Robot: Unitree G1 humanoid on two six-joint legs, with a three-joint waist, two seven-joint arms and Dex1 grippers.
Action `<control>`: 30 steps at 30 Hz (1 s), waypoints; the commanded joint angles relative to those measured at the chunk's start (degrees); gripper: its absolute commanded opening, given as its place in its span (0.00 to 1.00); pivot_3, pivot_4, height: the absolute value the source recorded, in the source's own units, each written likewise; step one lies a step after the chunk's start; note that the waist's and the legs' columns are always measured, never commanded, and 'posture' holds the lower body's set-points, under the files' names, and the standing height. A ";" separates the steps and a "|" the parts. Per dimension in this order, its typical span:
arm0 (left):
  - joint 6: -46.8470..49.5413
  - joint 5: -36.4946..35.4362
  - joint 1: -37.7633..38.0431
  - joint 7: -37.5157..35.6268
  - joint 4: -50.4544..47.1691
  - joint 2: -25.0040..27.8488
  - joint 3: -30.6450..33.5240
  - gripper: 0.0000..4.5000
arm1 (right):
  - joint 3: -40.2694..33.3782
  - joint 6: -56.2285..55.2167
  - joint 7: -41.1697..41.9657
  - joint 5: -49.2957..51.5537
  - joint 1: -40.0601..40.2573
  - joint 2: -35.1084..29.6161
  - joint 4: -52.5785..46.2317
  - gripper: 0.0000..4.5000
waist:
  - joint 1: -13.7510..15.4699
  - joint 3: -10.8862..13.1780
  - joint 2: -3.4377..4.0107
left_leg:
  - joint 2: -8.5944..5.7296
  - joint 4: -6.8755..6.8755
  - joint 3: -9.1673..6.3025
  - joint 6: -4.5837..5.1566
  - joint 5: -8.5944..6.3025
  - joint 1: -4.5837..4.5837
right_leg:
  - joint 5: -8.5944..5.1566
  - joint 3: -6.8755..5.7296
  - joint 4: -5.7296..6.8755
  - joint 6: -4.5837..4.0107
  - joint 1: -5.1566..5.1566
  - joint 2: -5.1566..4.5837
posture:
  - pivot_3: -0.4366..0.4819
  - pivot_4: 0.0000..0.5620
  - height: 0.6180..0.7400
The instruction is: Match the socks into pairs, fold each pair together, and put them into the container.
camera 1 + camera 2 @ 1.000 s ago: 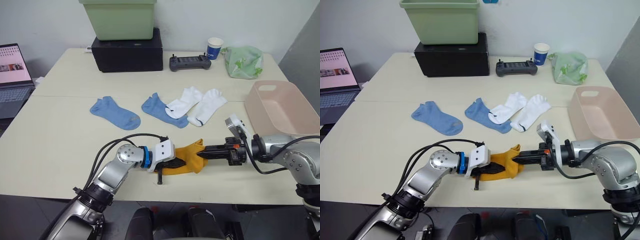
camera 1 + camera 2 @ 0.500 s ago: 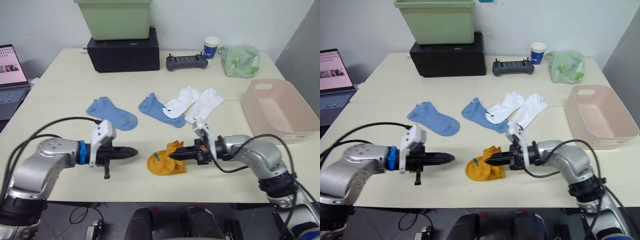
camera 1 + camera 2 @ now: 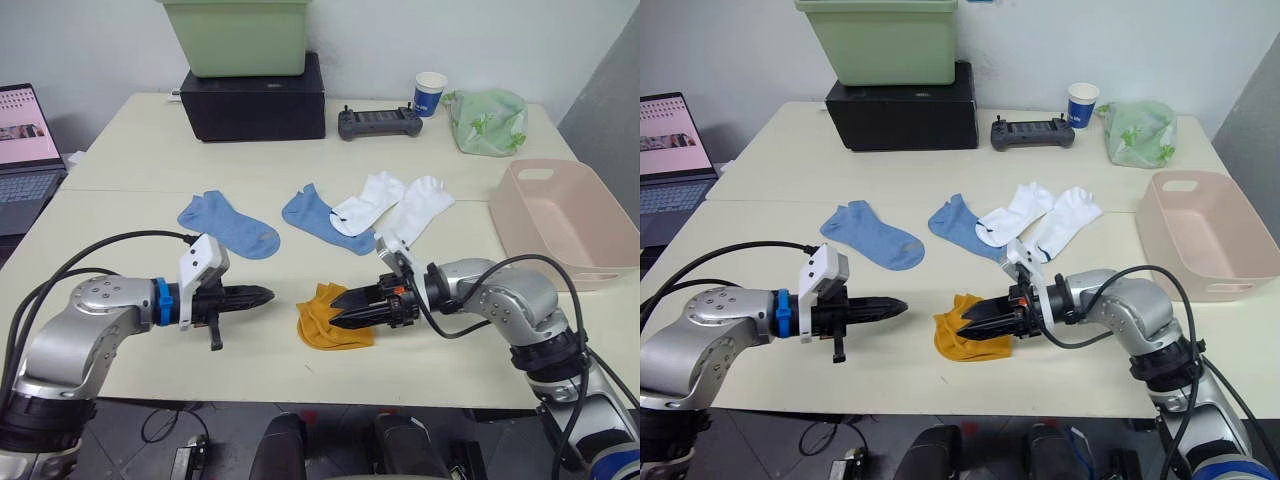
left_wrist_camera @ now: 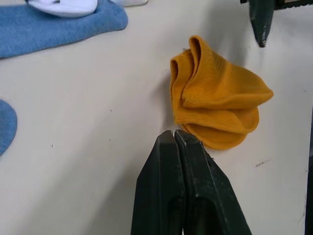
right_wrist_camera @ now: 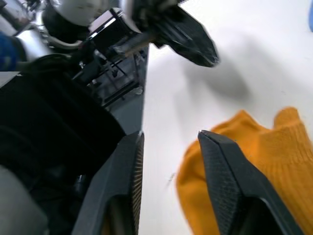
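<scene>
A folded mustard-orange sock bundle (image 3: pixel 330 322) lies near the table's front edge. My right gripper (image 3: pixel 337 312) is open, its tips hovering above the bundle; the wrist view shows the orange sock (image 5: pixel 244 161) beside one finger and nothing between the two. My left gripper (image 3: pixel 264 296) is shut and empty, pointing at the bundle (image 4: pixel 215 107) from a short gap to its left. Two light blue socks (image 3: pixel 228 223) (image 3: pixel 322 218) and two white socks (image 3: pixel 368 203) (image 3: pixel 415 212) lie flat mid-table. The pale pink container (image 3: pixel 505 215) stands at the right, with nothing inside.
A light green bin (image 3: pixel 240 38) sits on a black box (image 3: pixel 255 105) at the back. A black controller (image 3: pixel 378 123), a blue cup (image 3: pixel 430 94) and a pale green bag (image 3: pixel 490 122) line the far edge. A laptop (image 3: pixel 25 135) is at the left.
A second ago both grippers were at the sock; the left one then drew back to the left. Since half a second ago the right gripper's fingers have spread apart at the folded bundle.
</scene>
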 commanded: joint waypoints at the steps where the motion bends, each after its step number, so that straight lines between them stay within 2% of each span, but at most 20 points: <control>1: -2.65 -1.29 -2.95 1.64 -2.01 -3.97 -1.26 0.00 | 0.17 -8.73 -0.27 -5.81 0.59 -1.48 -0.78 0.39 | 0.02 0.00 0.00 | -0.01 0.01 0.02 0.00 0.00 -0.01 | 0.00 -0.01 -0.01 0.00 0.00 0.00 | 0.48 0.27 1.00; 3: -1.83 -2.21 -3.63 1.91 -3.84 -6.10 -2.83 0.00 | 1.60 -15.47 0.06 -10.72 2.21 -2.46 0.97 0.30 | 0.01 0.00 -0.01 | -0.03 0.02 0.04 0.00 0.00 -0.06 | 0.00 0.00 -0.04 0.01 -0.01 0.00 | 0.48 0.27 1.00; 6: -1.01 -2.63 -3.74 2.47 -5.25 -7.67 -4.55 0.00 | 3.10 -20.93 0.91 -14.52 3.69 -2.71 2.71 0.07 | -0.06 0.00 -0.01 | -0.02 0.02 0.06 0.00 0.00 -0.09 | 0.00 0.02 -0.06 0.01 -0.03 0.00 | 0.48 0.27 1.00; 7: -3.09 -0.05 -3.27 2.61 -5.01 -8.12 -7.05 0.00 | 3.67 -22.14 0.73 -15.47 4.45 -2.18 3.47 0.00 | -0.16 0.00 0.00 | -0.02 0.03 0.06 0.00 0.00 -0.09 | 0.00 0.03 -0.04 0.00 -0.04 0.00 | 0.48 0.27 1.00; 10: -10.98 10.19 -2.32 4.23 0.05 -9.23 -15.11 0.00 | 6.95 -27.47 -0.97 -20.70 5.97 -0.10 7.41 0.00 | -0.21 -0.01 0.00 | -0.04 0.03 0.06 -0.01 0.01 -0.02 | 0.01 0.05 0.04 0.00 -0.02 0.04 | 0.48 0.27 1.00; 13: -15.28 14.96 -1.86 5.88 5.08 -9.57 -17.19 0.00 | 8.17 -29.75 -0.69 -23.43 6.26 0.68 9.22 0.00 | -0.21 0.00 0.00 | -0.06 0.04 0.08 -0.01 0.01 0.01 | 0.01 0.07 0.06 -0.01 -0.02 0.16 | 0.48 0.27 1.00; 16: -17.60 17.99 -0.52 5.63 8.81 -8.54 -18.49 0.00 | 9.03 -30.83 0.78 -25.04 6.98 -0.39 9.15 0.00 | -0.02 -0.01 0.00 | 0.00 0.04 0.04 -0.01 0.01 -0.02 | 0.01 0.05 0.05 -0.01 -0.05 0.16 | 0.48 0.27 1.00; 21: -19.17 18.46 0.77 4.75 9.50 -8.50 -19.12 0.00 | 1.99 -18.82 -0.31 -16.71 7.67 -1.23 2.40 0.00 | -0.06 -0.02 0.01 | 0.02 0.04 0.02 -0.01 0.01 0.03 | 0.01 0.04 0.05 -0.01 0.07 0.11 | 0.48 0.27 1.00; 24: -19.55 18.38 1.60 4.44 9.11 -8.06 -18.89 0.00 | -3.70 -7.32 -3.41 -12.38 7.30 -3.79 -0.76 0.13 | 0.00 -0.02 0.02 | 0.02 0.04 0.00 -0.01 0.01 0.04 | 0.01 0.04 0.06 -0.01 0.08 0.10 | 0.48 0.27 1.00; 28: -20.32 18.36 2.13 4.17 9.09 -7.61 -18.29 0.00 | -6.55 6.69 -6.44 -7.82 7.37 -6.22 -3.42 0.44 | -0.07 -0.05 0.02 | 0.00 0.02 0.01 0.00 0.01 0.08 | 0.01 0.04 0.03 -0.01 0.11 0.03 | 0.48 0.27 1.00; 30: -20.38 18.25 2.10 4.17 9.12 -7.55 -18.12 0.00 | -7.80 12.99 -8.95 -5.68 7.02 -4.74 -3.12 0.59 | -0.21 -0.05 0.02 | -0.01 0.00 0.03 0.00 0.00 0.13 | 0.01 0.07 0.04 -0.01 0.12 0.05 | 0.48 0.27 1.00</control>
